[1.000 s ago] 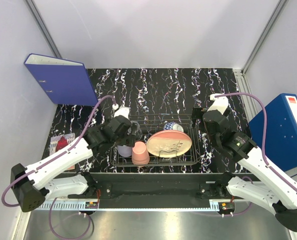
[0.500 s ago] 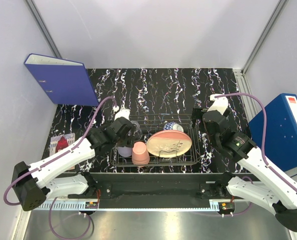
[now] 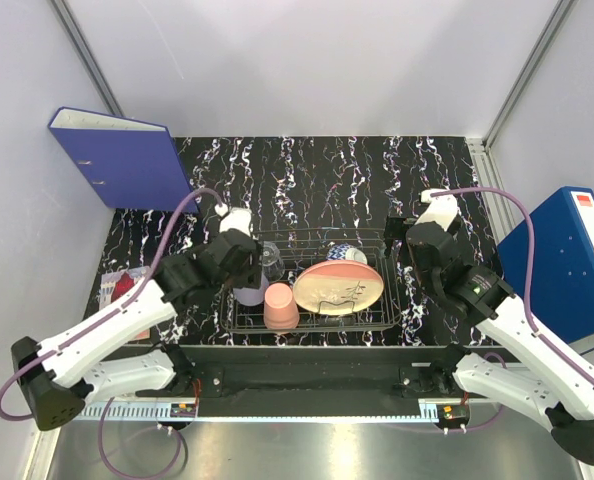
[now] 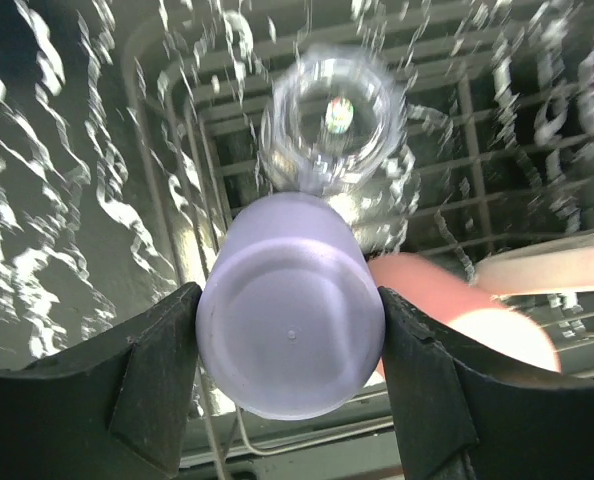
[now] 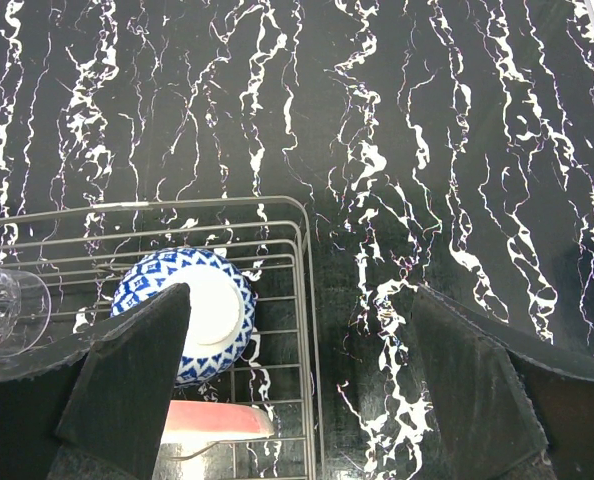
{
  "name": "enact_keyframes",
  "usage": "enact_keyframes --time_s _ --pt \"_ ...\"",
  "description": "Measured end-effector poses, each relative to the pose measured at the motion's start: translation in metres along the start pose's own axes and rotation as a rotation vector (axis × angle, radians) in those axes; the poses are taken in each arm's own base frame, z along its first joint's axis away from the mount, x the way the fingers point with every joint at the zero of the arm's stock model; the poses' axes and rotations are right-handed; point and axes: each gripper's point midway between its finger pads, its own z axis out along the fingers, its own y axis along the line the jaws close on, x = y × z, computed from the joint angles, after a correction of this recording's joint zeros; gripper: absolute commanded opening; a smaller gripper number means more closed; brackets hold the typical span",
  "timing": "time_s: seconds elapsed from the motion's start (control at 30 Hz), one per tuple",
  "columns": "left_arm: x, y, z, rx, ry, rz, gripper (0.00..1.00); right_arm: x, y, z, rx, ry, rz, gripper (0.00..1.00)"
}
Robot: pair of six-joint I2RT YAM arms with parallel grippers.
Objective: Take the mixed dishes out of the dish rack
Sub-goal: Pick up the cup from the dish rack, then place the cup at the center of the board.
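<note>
Lavender cup (image 4: 289,345), one: upside down, clamped between both fingers of my left gripper (image 4: 289,300), which press on its sides. The wires of the dish rack (image 4: 497,130) lie below it; whether it has cleared them I cannot tell.

Change over the last second: my left wrist has swung back and to the left, uncovering the glass it hid from above, while the cup has barely shifted. Judgement: grip made, lift-out only starting, nothing unloaded yet.

Clear glass (image 4: 332,120), one: just beyond the held cup, in the rack.

Pink cup (image 4: 457,310), one: just right of the held cup.

Large pink plate (image 4: 557,265), one: further right, past the pink cup.

Blue-and-white bowl (image 5: 192,305), one: white centre up, by the left finger of my right gripper (image 5: 302,295), inside the rack's corner.

Right gripper: spread wide, holding nothing, hanging over the rack's edge and the marbled table (image 5: 457,150).

Tally: five dishes, one rack.
</note>
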Motion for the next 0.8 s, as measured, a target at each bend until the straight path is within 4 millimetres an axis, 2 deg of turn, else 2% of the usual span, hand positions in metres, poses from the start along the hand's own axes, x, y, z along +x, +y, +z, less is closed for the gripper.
enact_keyframes --time_s 0.07,0.17,0.2,0.33,0.43,0.53,0.7,0.8 --pt "-0.02 -0.002 -0.014 0.016 -0.043 -0.006 0.48 0.0 0.0 0.0 -0.001 0.0 0.0 1.0" --pt "-0.054 -0.008 -0.041 0.053 -0.115 -0.012 0.36 -0.002 0.002 -0.001 -0.01 0.002 0.002 1.0" --pt "-0.064 -0.009 -0.048 0.066 -0.138 -0.016 0.25 -0.004 0.003 -0.003 -0.016 -0.001 0.006 1.0" --pt "-0.113 -0.018 -0.089 0.137 -0.264 -0.046 0.0 -0.024 0.009 -0.011 -0.048 -0.03 0.036 1.0" --pt "-0.139 -0.024 -0.111 0.186 -0.333 -0.063 0.0 -0.042 0.019 -0.02 -0.107 -0.054 0.069 1.0" --pt "-0.16 -0.043 -0.124 0.275 -0.382 -0.067 0.0 -0.055 0.034 -0.031 -0.208 -0.078 0.118 1.0" --pt "-0.18 -0.093 -0.132 0.515 -0.447 -0.064 0.0 -0.088 0.063 -0.069 -0.459 -0.167 0.248 1.0" --pt "-0.183 -0.122 -0.141 0.7 -0.504 -0.07 0.0 -0.11 0.079 -0.097 -0.622 -0.234 0.323 1.0"
